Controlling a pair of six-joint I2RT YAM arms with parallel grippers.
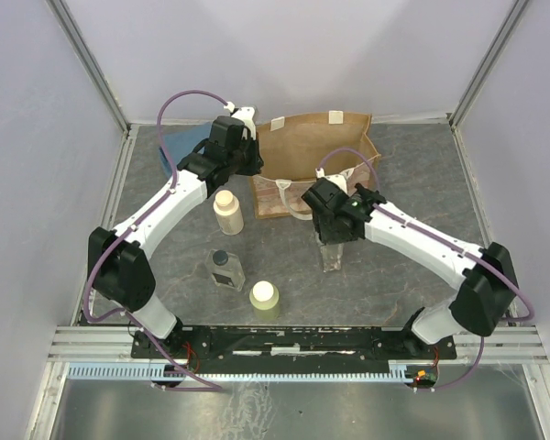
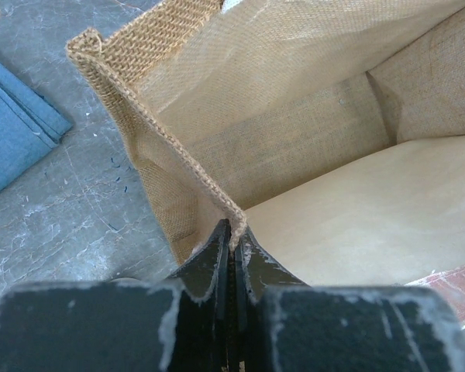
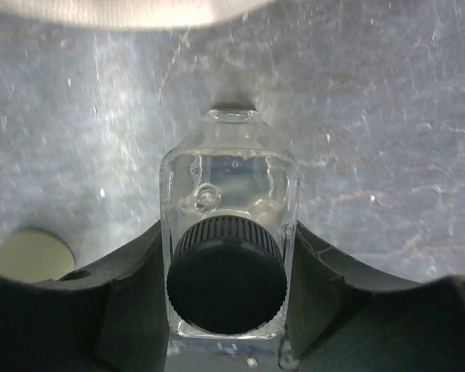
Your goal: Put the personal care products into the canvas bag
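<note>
At the far left a folded blue cloth point(image 2: 15, 124) lies flat on the table point(image 1: 394, 275), partly under the left arm. Just right of it, the left gripper point(image 2: 232, 236) is clenched on the left rim of the canvas bag point(image 1: 312, 156), with its black fingers pressed together over the coarse woven edge. The bag is tan burlap with a smoother, paler lining. Its mouth gapes open, and cream rope handles point(image 1: 293, 194) droop over its near side.

Nearer than the bag, three products stand apart on the table. There is a beige bottle point(image 1: 227, 212), cylindrical with a cream cap. There is a free clear bottle point(image 1: 225, 269), square with a dark cap. Nearest of the three is a pale yellow jar point(image 1: 264, 298) with a domed top.

Right of these, close to the bag's near side, the right gripper point(image 3: 229, 256) grips the held clear bottle point(image 3: 229, 232) between its jaws. This bottle is square-shouldered and transparent, with a ribbed black cap and a bubble in the liquid. I cannot tell whether its base touches the table.

The table is grey, stone-patterned and finely scratched. Pale walls point(image 1: 284, 55) close it in on three sides.
</note>
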